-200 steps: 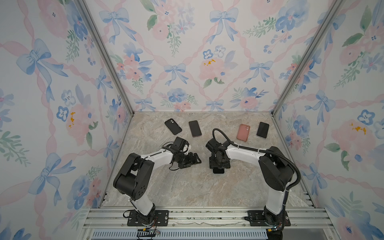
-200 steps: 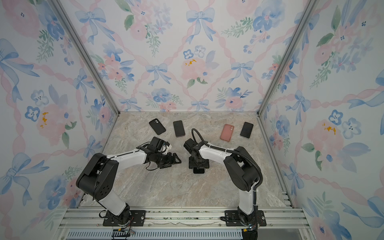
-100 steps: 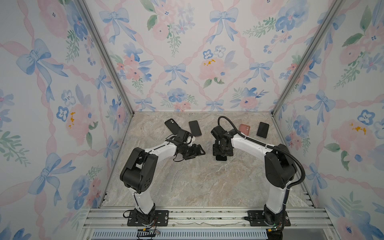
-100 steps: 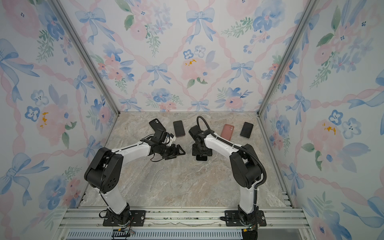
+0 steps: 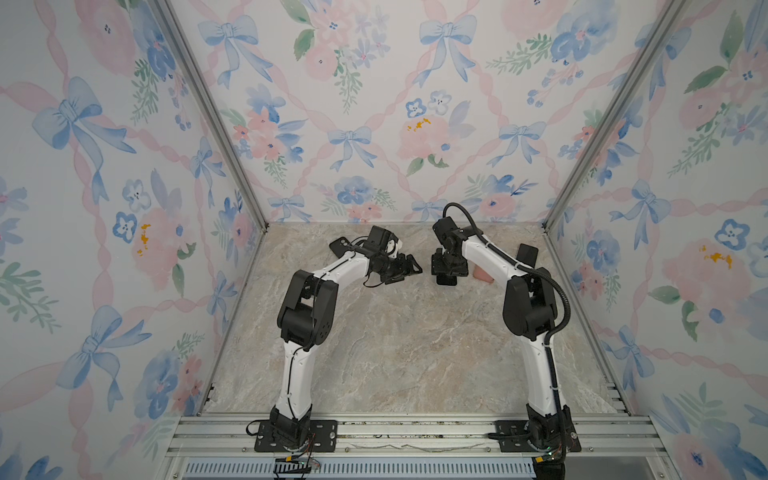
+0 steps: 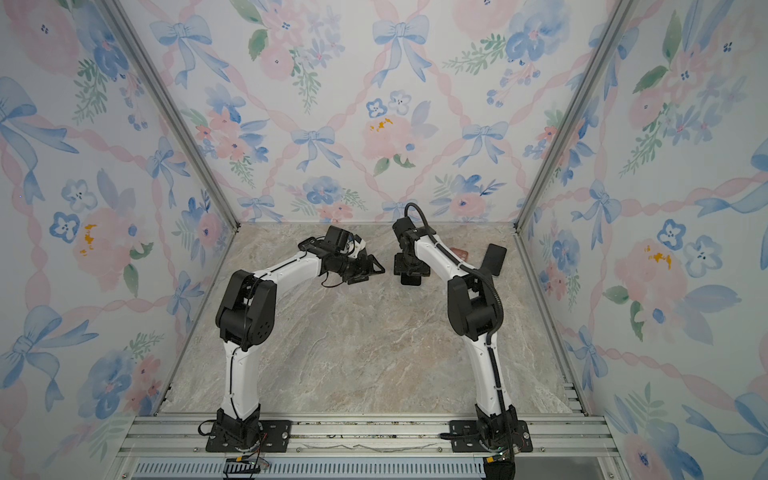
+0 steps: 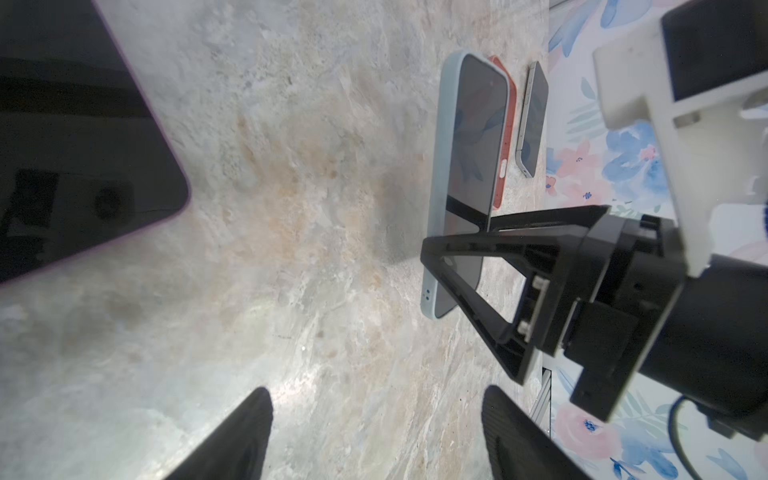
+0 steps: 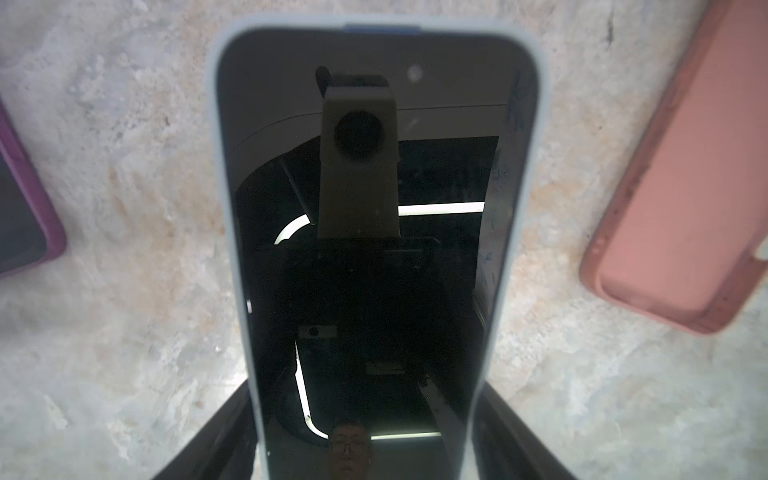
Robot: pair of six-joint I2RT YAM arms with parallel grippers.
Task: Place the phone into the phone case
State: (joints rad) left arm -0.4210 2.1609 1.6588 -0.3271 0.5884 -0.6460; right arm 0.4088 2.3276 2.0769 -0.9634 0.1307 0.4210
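Right gripper: clasps the blue phone by its long edges near one end, screen up.
Blue phone: ringed by a pale-blue case, so seemingly fitted already; low over the worktop or resting on it, hard to tell which.
Neighbours: purple phone to one side and pink case to the other, both clear of it.
Left gripper: spread wide and empty, over bare worktop nearby.
Step in hand: probably setting the cased phone down.
Doing it well: keep it level, lower until flat, then release.
Watch: the pink case looks empty, and the bare phone lies just beside it. They are likely the next pair, so leave them undisturbed.
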